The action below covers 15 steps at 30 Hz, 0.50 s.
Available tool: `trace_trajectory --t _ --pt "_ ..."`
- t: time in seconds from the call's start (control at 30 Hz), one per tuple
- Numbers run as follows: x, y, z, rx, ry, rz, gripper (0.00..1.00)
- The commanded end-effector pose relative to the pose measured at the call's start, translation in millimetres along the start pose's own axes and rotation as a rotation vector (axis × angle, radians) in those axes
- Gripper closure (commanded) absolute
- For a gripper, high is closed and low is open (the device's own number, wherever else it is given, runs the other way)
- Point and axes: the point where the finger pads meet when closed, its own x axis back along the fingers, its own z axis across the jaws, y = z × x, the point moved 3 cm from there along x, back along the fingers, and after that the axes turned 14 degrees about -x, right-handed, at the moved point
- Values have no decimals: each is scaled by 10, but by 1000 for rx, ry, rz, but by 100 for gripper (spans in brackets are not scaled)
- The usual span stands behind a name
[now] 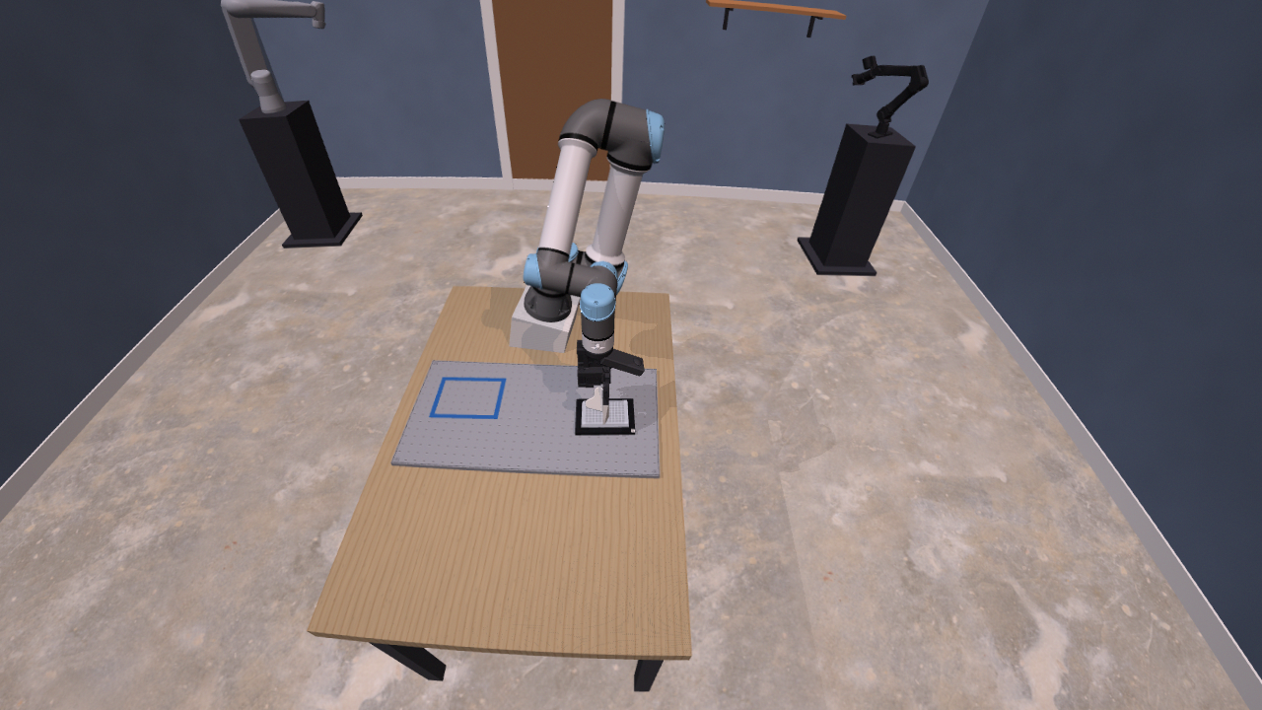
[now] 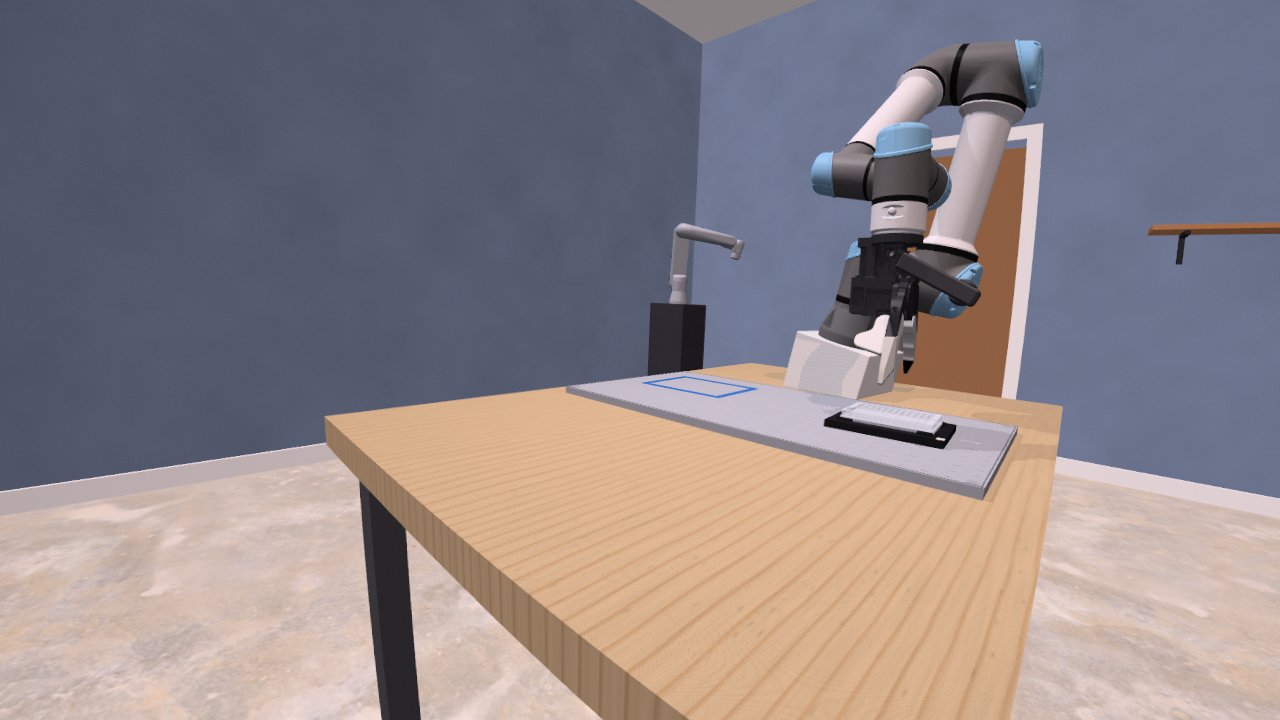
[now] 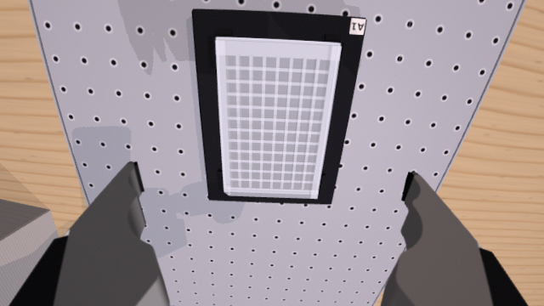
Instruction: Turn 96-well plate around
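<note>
The clear 96-well plate (image 3: 276,118) lies flat in the black plate nest N1 (image 3: 278,25) on the grey perforated board. The nest's A1 label (image 3: 357,26) is at its far right corner in the wrist view; the plate's cut corner (image 3: 227,193) shows at the near left, diagonally opposite. My gripper (image 3: 274,169) is open and empty, hovering above the plate's near end, fingers spread wider than the nest. The plate also shows in the top view (image 1: 605,413) and the exterior view (image 2: 893,415), with the gripper (image 2: 892,344) above it.
A blue outlined square (image 1: 467,396) is marked on the board's left part. The arm's white base block (image 1: 539,328) stands behind the board. The wooden table (image 1: 521,521) extends toward the front.
</note>
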Motion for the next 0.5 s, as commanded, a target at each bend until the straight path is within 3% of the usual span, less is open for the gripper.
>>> trace_trajectory --t 0.0,0.47 --pt "-69 -2 5 0 1 0 0" --pt "-269 -2 5 0 1 0 0"
